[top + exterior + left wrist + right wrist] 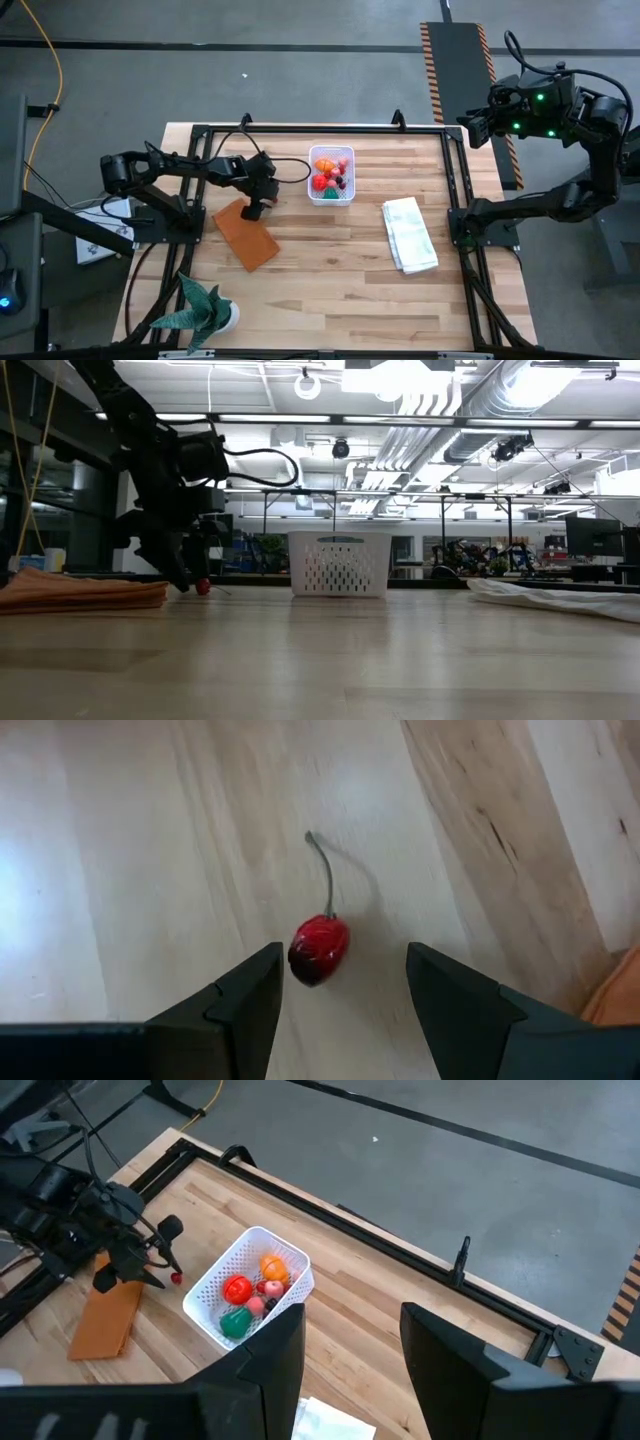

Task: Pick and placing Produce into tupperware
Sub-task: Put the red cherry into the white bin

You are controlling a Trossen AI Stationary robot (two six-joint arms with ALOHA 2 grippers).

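Nearly done, by the look of it. Already sitting in the tupperware (331, 176): an orange piece (273, 1267), a red tomato-like ball (236, 1289), a green piece (235, 1322) and some small pink and dark bits, most of the produce accounted for. Only one stray visible: a small red cherry (319, 949) with a thin stem, lying on the bare bench (340, 270) just beside the orange-brown mat (246, 235), left of the tub. Left claw (345, 982) low over it, fingers apart, straddling the cherry, not yet closed, nothing gripped. Right claw (350, 1345) parked high off the bench's far right corner, fingers apart and empty. Left to do, probably: pinch, lift, carry across, drop in.
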